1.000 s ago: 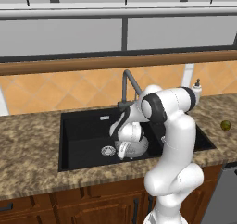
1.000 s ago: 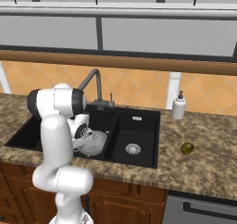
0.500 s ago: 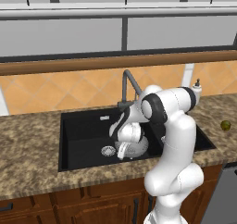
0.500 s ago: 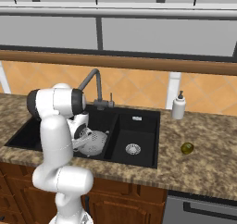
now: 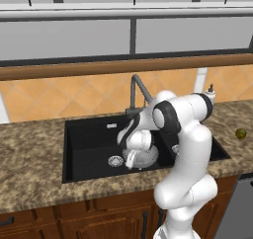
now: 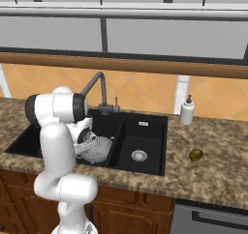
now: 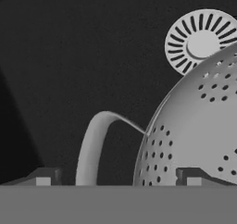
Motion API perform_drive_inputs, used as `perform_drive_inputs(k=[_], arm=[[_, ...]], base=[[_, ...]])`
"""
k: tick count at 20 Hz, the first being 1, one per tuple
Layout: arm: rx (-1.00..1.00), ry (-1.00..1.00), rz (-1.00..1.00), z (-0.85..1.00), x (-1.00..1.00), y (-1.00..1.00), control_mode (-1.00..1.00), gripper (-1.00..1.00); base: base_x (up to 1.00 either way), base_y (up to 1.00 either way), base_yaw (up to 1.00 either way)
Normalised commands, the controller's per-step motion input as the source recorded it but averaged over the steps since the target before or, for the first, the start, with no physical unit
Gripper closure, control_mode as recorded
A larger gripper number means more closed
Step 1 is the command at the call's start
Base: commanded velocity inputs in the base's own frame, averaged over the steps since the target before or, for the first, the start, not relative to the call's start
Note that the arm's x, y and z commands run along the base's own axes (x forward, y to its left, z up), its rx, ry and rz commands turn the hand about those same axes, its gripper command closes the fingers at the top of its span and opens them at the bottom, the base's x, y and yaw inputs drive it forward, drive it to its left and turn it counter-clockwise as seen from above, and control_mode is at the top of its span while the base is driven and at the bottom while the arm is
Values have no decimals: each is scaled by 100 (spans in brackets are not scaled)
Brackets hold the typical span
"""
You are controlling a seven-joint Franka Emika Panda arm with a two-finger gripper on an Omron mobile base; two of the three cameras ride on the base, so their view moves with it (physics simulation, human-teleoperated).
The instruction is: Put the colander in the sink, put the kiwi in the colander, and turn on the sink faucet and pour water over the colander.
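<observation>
Colander (image 7: pixel 194 135) cut off by hand view's right, bottom edges; arm hides part.

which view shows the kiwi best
The right base view: the kiwi lies unblocked on the counter right of the sink. In the left base view it is a small shape at the right edge.
</observation>
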Motion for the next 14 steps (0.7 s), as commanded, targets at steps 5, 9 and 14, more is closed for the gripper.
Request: perform_drive_inputs(k=[5,9,14], arm=[[0,0,-4,54,-18,0,-100,-100],[0,1,-9,54,-49,-17,-100,-100],[0,2,-17,53,-47,-53,-100,-100]], base=[[0,0,0],[0,0,0],[0,0,0]])
